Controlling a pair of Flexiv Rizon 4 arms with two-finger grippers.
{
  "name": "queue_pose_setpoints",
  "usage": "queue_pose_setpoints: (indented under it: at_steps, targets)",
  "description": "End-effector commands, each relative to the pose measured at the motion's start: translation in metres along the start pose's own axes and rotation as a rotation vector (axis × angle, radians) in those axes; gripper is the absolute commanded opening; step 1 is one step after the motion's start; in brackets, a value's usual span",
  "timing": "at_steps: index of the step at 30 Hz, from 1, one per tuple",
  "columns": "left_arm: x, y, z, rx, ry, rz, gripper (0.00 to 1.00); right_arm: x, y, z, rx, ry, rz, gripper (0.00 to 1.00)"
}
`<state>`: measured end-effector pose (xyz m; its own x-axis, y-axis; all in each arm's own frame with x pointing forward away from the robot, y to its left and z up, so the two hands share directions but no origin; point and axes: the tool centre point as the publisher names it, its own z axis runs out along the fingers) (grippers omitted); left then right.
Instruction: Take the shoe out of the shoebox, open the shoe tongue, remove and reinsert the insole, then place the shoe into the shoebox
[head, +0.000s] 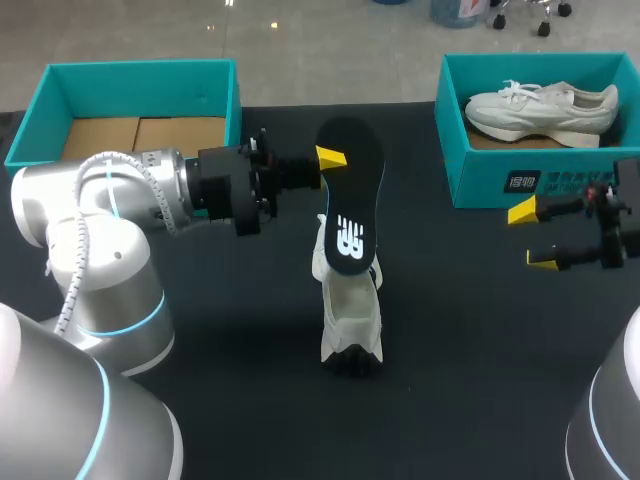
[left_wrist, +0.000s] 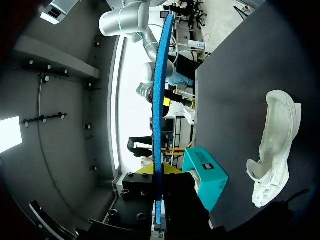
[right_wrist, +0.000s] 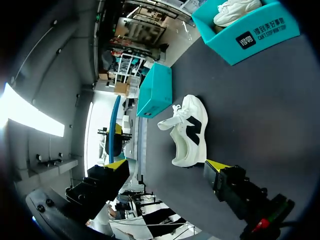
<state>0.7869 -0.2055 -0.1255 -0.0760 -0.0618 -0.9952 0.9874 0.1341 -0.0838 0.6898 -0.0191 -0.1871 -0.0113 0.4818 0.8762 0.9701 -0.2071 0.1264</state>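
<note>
— With the left gripper (head: 336, 160), pinched the insole (head: 350, 200) near its upper end, fingers closed on it from both sides.
— Pointed which way?
— Ran lengthwise from upper centre of the head view down to mid-frame, logo face up toward the camera, lower end over the shoe (head: 350, 320).
— And the shoe?
— Lay on the table (head: 480, 350) at centre, long axis top to bottom. Couldn't tell toe from heel.
— With the right gripper (head: 533, 235)?
— Spread wide, held nothing, at the right edge below the upper-right teal box (head: 500, 185) with a second shoe (head: 540, 110) lying crosswise inside.
</note>
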Motion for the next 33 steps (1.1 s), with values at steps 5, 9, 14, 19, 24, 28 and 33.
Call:
queue_pose_setpoints:
  at_steps: [5,9,14,19,24,28,33]
  targets:
    - [0.005,-0.025,-0.007,0.087,0.004,-0.225,0.00,0.001,-0.002,0.000,-0.003,-0.004,0.001,1.00]
    - [0.007,-0.042,-0.011,0.130,0.026,-0.338,0.00,0.001,-0.002,0.000,-0.003,-0.004,0.001,1.00]
    - [0.013,-0.065,-0.015,0.187,0.054,-0.496,0.00,0.001,-0.002,0.000,-0.003,-0.004,0.001,1.00]
    - [0.024,-0.086,-0.021,0.241,0.091,-0.670,0.00,0.001,-0.002,0.000,-0.003,-0.004,0.001,1.00]
    - [0.028,-0.091,-0.020,0.238,0.110,-0.702,0.00,0.001,-0.002,0.000,-0.003,-0.004,0.001,1.00]
    - [0.028,-0.091,-0.020,0.238,0.110,-0.702,0.00,0.001,-0.002,0.000,-0.003,-0.004,0.001,1.00]
    - [0.028,-0.091,-0.020,0.238,0.110,-0.702,0.00,0.001,-0.002,0.000,-0.003,-0.004,0.001,1.00]
